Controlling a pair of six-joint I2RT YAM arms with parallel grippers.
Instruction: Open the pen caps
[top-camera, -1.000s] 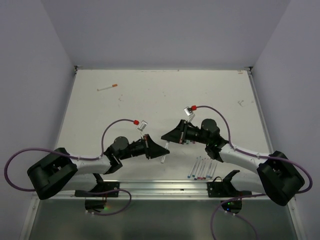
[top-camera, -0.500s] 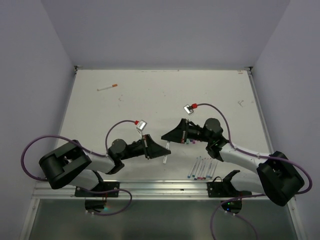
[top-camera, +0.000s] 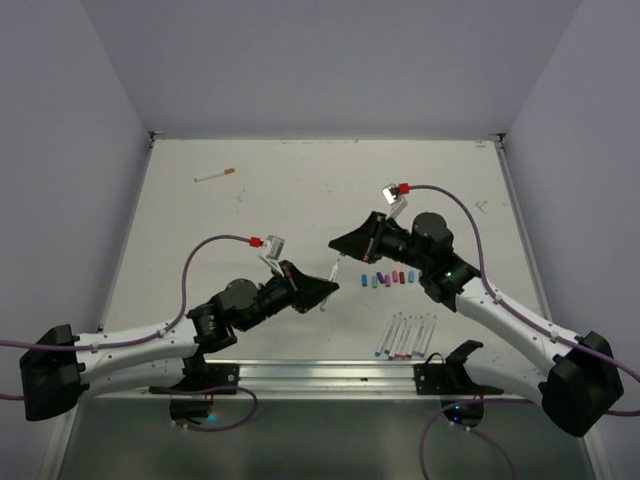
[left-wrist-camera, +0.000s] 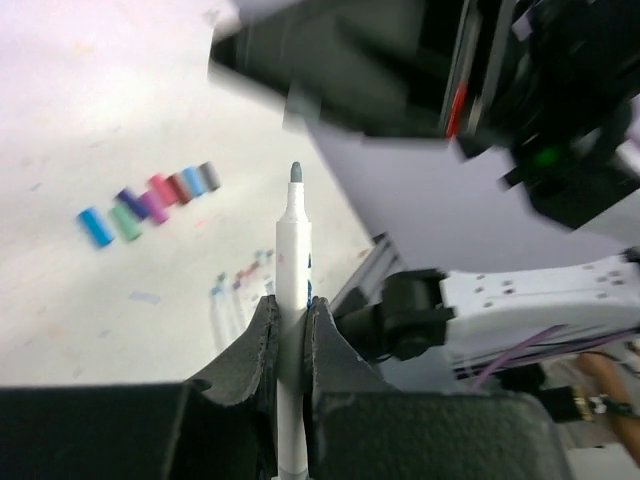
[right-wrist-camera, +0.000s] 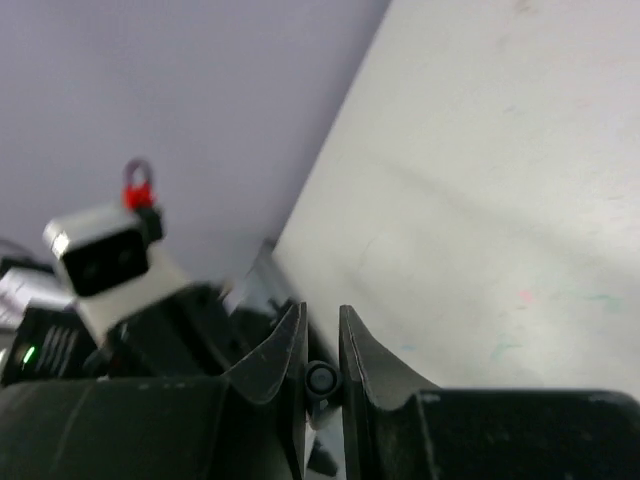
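Top external view gives you a white table (top-camera: 200, 240) boxed in by pale lavender walls (top-camera: 300, 70). A row of loose caps (top-camera: 385, 279) lies right of centre, a cluster of white pens (top-camera: 405, 335) sits near the front edge, and a lone orange-ended pen (top-camera: 214, 175) lies far back on the left. Both arms reach in low from the near corners and meet nose to nose at mid-table, the left gripper (top-camera: 328, 290) just nearer you than the right gripper (top-camera: 338, 245). On the left wrist view your fingers (left-wrist-camera: 265, 330) are clamped tight on a white pen barrel (left-wrist-camera: 293, 250), its grey tip bare and pointing away. On the right wrist view the fingers (right-wrist-camera: 285, 350) are pinched almost closed on a small grey cap (right-wrist-camera: 321, 378), seen end-on.
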